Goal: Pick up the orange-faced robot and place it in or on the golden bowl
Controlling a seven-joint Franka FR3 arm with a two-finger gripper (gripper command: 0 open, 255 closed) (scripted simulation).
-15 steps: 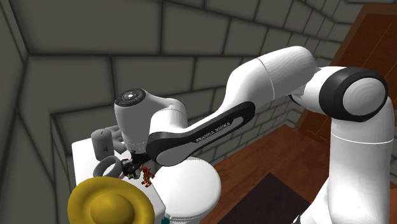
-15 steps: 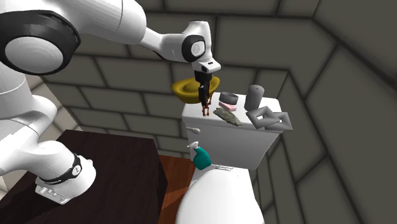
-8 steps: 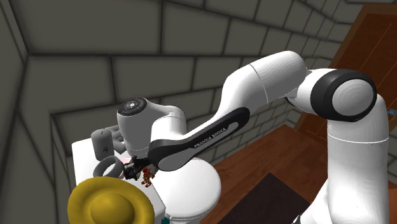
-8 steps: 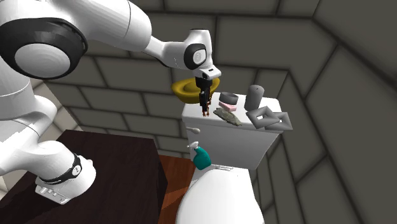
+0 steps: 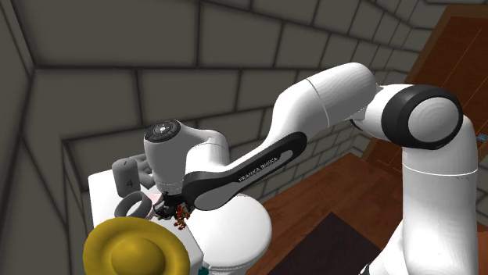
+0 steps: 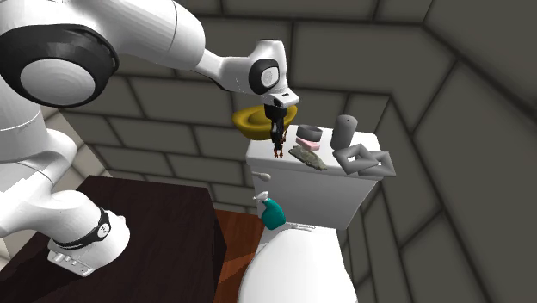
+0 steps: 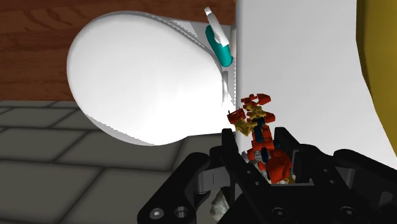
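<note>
As gripper (image 7: 262,147) clasps it between both jaws | robot toy (image 7: 257,121) still stands on tank top | golden bowl (image 5: 133,248) near

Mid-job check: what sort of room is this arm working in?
Very likely a bathroom: a white toilet with closed oval lid, its white box-shaped tank serving as the work surface, and grey block walls around. The end effector has its jaws around the small red-orange toy robot, which still stands on that tank.

Arm (image 6: 155,39) stretched out, end effector (image 6: 276,135) pointing down, clasping toy robot (image 6: 278,149).
</note>
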